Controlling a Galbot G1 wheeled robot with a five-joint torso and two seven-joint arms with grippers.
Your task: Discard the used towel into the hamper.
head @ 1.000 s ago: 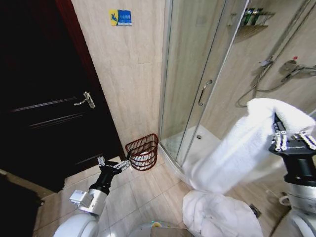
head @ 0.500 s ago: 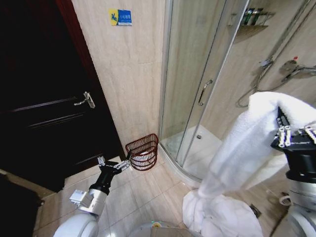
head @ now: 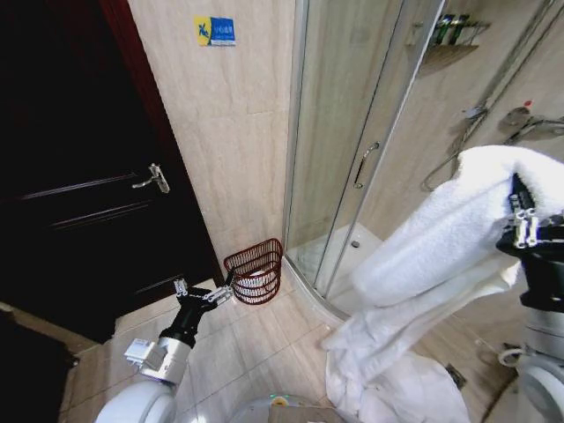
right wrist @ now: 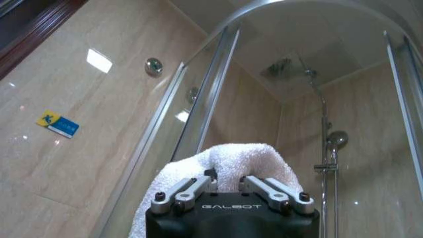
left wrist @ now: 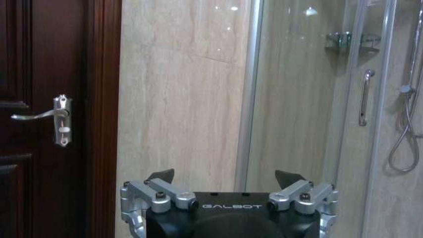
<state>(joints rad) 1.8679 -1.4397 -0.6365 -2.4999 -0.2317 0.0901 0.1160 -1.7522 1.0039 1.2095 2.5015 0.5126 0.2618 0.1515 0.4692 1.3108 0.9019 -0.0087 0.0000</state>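
Observation:
A large white towel [head: 432, 256] hangs from my right gripper [head: 526, 231] at the right of the head view, draping down to a heap near the floor. In the right wrist view the fingers [right wrist: 196, 187] are shut on a fold of the towel [right wrist: 231, 161]. The hamper [head: 255, 270], a dark reddish-brown wire basket, stands on the tiled floor against the wall beside the shower glass. My left gripper [head: 199, 293] is held low, left of the hamper, open and holding nothing; the left wrist view shows its gripper [left wrist: 226, 177] spread wide.
A dark wooden door [head: 70, 176] with a metal handle [head: 153, 179] is at the left. A curved glass shower enclosure [head: 352, 150] with a handle stands right of the hamper. A shower hose and head [head: 515, 119] hang on the far wall.
My right gripper has lifted with the towel, stretching it out so less lies bunched below. The left arm has stayed still.

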